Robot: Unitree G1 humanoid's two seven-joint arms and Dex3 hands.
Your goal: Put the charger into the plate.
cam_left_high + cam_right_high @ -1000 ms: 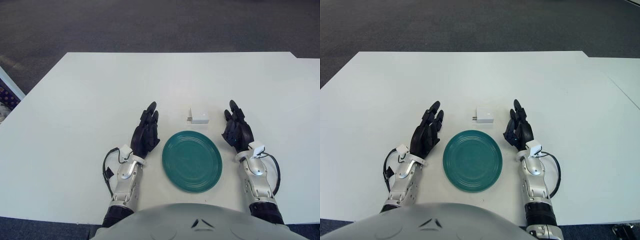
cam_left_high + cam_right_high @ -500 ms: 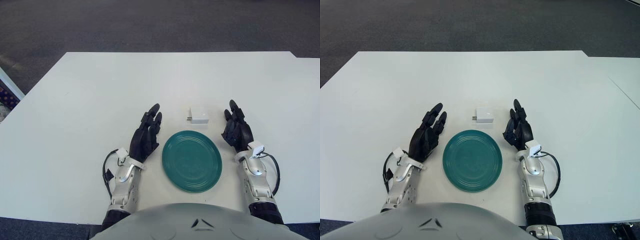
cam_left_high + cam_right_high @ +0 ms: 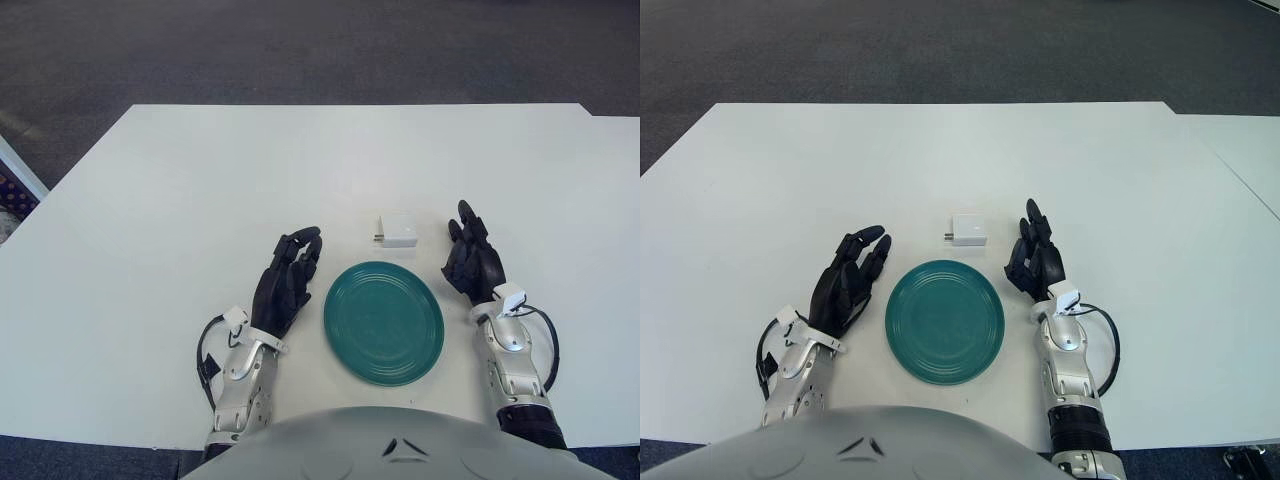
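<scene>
A small white charger [image 3: 398, 230] lies on the white table just beyond the far rim of a round teal plate [image 3: 384, 321], prongs pointing left. My left hand [image 3: 288, 282] is raised to the left of the plate, its black fingers spread and slightly bent, holding nothing. My right hand [image 3: 472, 260] shows to the right of the plate and charger, fingers extended and empty. The plate has nothing in it.
The white table [image 3: 200, 190] stretches wide around the plate, with its far edge against dark carpet. A second table's edge [image 3: 1250, 160] shows at the far right. Cables loop at both wrists.
My left hand has lifted and pulled back a little, its fingertips bending and turning toward the right. The right hand, charger and plate have stayed put.
</scene>
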